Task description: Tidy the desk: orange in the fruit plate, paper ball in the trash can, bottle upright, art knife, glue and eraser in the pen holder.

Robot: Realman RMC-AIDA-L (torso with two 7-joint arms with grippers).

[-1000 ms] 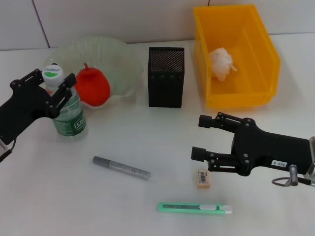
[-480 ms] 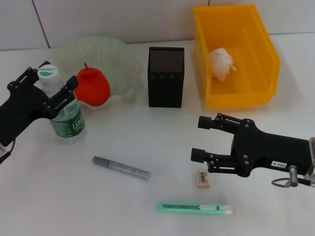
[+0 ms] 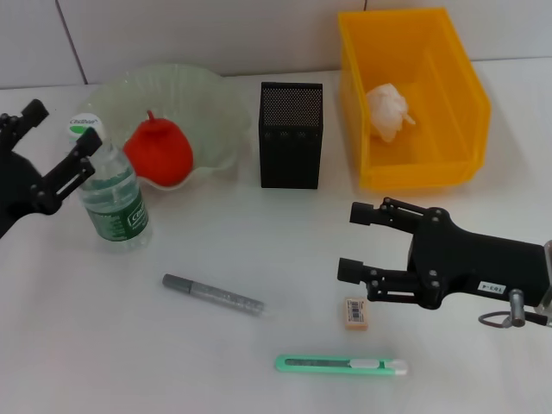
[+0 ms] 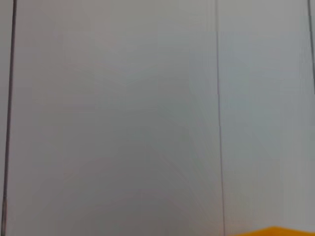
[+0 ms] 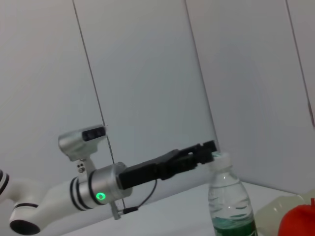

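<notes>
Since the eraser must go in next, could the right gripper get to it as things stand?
Probably yes: the open right gripper hovers right beside the eraser, which lies flat on the bare desk, apart from the art knife.

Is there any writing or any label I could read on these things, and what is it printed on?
Bottle: white lettering on its green label and print on its white cap, too small to read.
Eraser: a barcode label, not readable.
Right hand: a small white sticker with characters on the black body behind it, too blurred to read.
Nothing else shows any text.
</notes>
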